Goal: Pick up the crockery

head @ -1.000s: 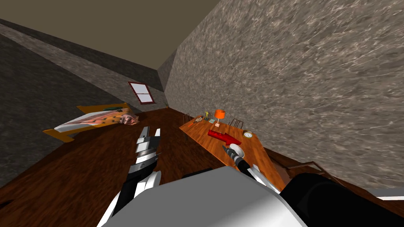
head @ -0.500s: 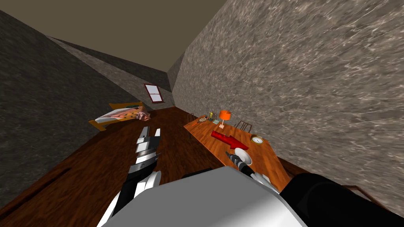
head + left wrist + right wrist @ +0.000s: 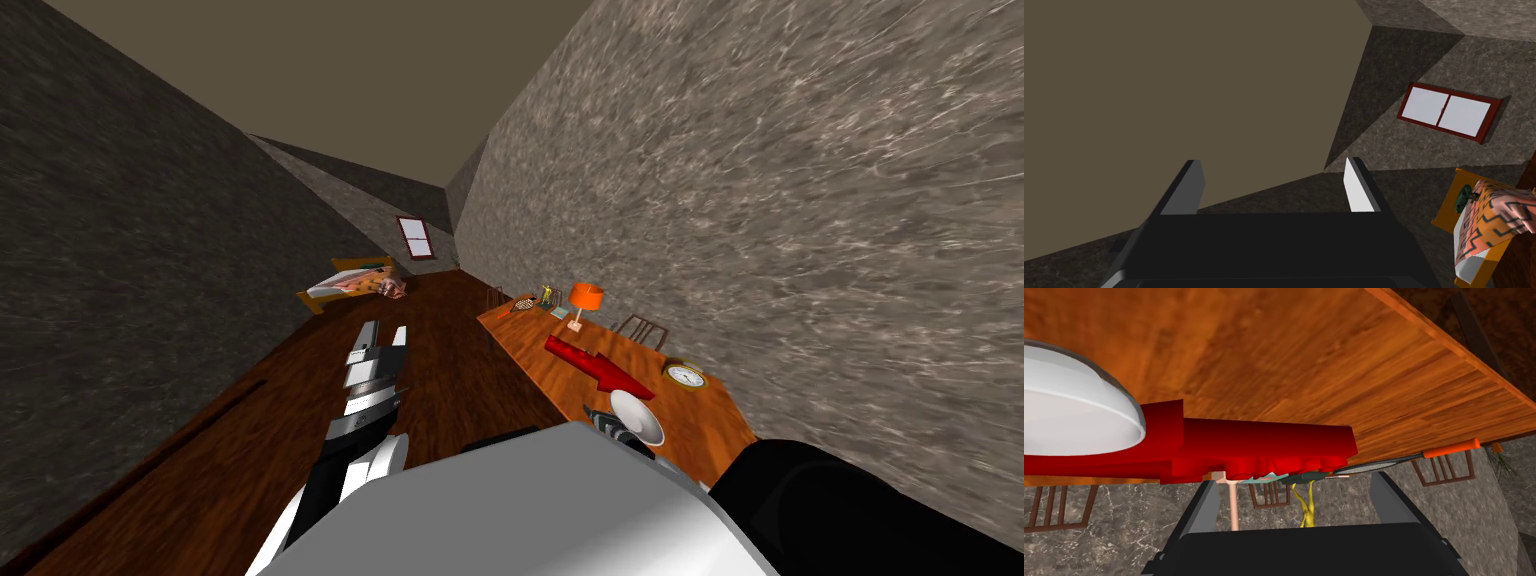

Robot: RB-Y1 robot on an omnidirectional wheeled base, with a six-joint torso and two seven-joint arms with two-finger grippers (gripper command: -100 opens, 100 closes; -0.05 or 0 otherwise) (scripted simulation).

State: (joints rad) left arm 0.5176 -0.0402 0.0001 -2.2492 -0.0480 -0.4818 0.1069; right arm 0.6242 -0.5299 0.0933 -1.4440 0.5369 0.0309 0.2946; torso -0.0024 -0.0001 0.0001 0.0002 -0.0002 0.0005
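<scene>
A white bowl (image 3: 638, 417) sits near the close end of a long wooden table (image 3: 700, 415) by the right wall. My right gripper (image 3: 600, 418) is low beside the bowl, on the side towards the room. In the right wrist view the bowl (image 3: 1074, 413) lies off to one side, outside the fingers, next to a red block (image 3: 1249, 448). The right gripper (image 3: 1296, 503) is open with nothing between its fingers. My left gripper (image 3: 381, 336) is held out over the floor, and its wrist view shows the left gripper (image 3: 1274, 187) open and empty.
On the table past the bowl lie the red block (image 3: 597, 366), a round clock (image 3: 685, 376), an orange lamp (image 3: 585, 297) and small items. Chairs (image 3: 642, 329) stand between table and wall. A bed (image 3: 355, 284) is at the far end, beyond dark wooden floor (image 3: 300, 420).
The whole head view has swung: the table and bowl slid right and nearer my chest, and the bed shrank towards the far end. My own move; only the left arm keeps its pose.
</scene>
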